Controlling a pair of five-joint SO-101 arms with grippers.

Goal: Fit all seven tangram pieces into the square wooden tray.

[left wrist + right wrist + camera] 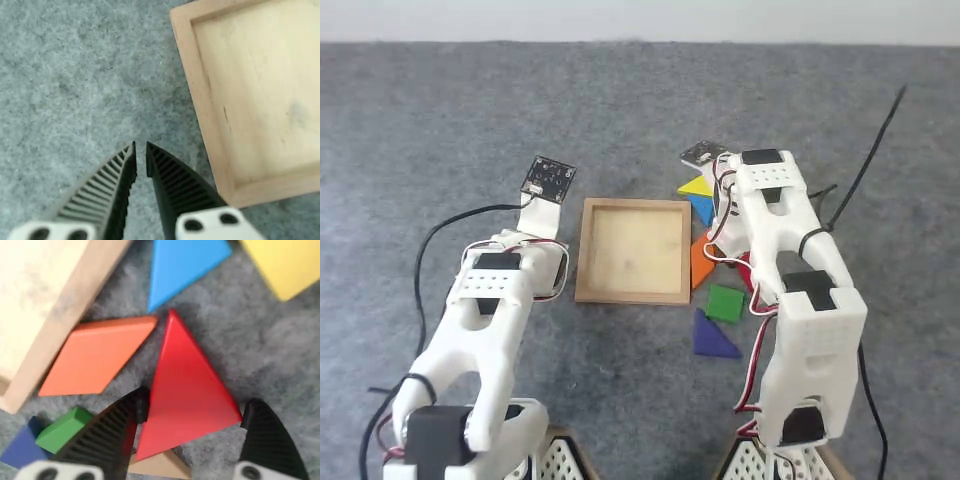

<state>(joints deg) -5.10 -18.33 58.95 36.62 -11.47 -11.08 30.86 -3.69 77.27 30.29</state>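
Observation:
The square wooden tray (582, 250) lies mid-table with nothing in it. To its right lie a yellow triangle (697, 186), a blue triangle (702, 207), an orange parallelogram (701, 262), a green square (725, 302) and a dark blue triangle (712, 337). My right gripper (199, 402) is open, low over a red triangle (187, 375), one finger on each side of it. A tan piece (160, 466) peeks out beneath. The orange parallelogram (97, 357) lies between the red triangle and the tray rim (75, 315). My left gripper (141, 147) is shut on nothing, above the carpet beside the tray's left rim (200, 100).
Grey carpet (440, 120) covers the table, with free room left of and behind the tray. The right arm (790, 250) hides most of the red piece from above. Cables trail beside both arms.

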